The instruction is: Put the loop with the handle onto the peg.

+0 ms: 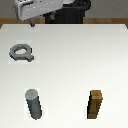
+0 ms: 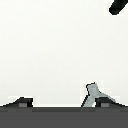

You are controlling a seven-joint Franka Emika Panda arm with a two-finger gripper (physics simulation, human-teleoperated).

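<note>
1. The arm sits way up at the back edge of the table (image 1: 70, 55), well behind the peg (image 1: 34, 104) and toward the exterior view's left. Only the pale wrist block and a short dark stub under it show, so the gripper (image 1: 33, 21) is mostly cropped off.

2. It hangs over the far edge of the table, well apart from everything on it.

3. In the wrist view two dark fingertips (image 2: 22, 102) peek in at the edge of the picture, set wide apart with plain white table between them. So the jaws look spread and there's nothing between them. A pale grey bit rises next to one of them; honestly can't tell what it is at this resolution, maybe part of the loop with the handle.

4. The loop with the handle (image 1: 21, 53) lies flat on the table, behind the peg and a little toward the exterior view's left of it, well apart from it. Not touching anything.

5. Its stubby tab sticks out toward the exterior view's right and slightly toward the peg's end of the table, so the long axis runs on that diagonal. Round hole faces straight up.

6. The peg stands upright, lighter flat top showing, nothing on it.

7. A brown wooden block (image 1: 96, 105) stands upright off to the peg's side, toward the exterior view's right, clearly apart from it.
</note>
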